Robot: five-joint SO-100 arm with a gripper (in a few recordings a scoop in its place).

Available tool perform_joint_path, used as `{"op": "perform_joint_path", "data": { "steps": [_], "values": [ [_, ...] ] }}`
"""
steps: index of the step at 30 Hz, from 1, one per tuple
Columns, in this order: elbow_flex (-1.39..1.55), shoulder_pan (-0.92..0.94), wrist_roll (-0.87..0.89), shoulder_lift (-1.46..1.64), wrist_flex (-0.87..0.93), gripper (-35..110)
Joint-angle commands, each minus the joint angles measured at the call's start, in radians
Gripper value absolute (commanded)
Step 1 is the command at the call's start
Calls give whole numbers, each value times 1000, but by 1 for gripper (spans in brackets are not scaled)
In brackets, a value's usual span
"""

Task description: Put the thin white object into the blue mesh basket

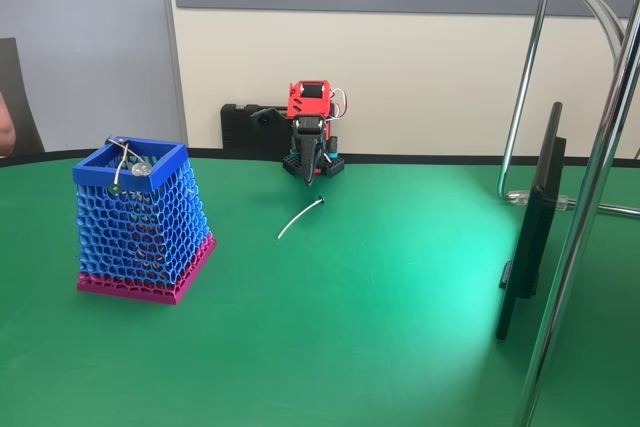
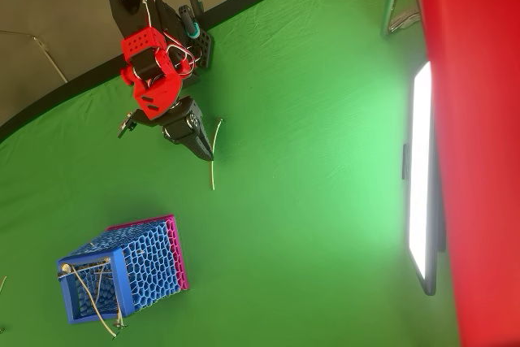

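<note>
Blue mesh basket (image 1: 145,222), white strip (image 1: 300,218) apart.

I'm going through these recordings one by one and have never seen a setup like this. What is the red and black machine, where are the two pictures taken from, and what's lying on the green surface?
The red and black machine is a small robot arm standing at the far edge of a green table. Its gripper, the two-finger grasping part, points down at the table and holds nothing; the fingers look close together, but I cannot tell if they are fully shut.

One picture comes from a fixed camera at table height facing the arm; the other looks down from overhead.

On the table, just beside the gripper, lies a thin white object, a slightly curved strip. To the left in the fixed view stands a blue mesh basket with a magenta base; a shiny wire piece already rests across its rim. A dark flat screen stands on the right.
</note>
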Motion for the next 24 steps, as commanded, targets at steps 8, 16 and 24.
{"op": "perform_joint_path", "data": {
  "steps": [8,16,24],
  "values": [
    [8,-71,-103,8,-3,1],
    [8,-71,-103,8,-3,1],
    [8,-87,-114,6,0,1]
  ]
}}
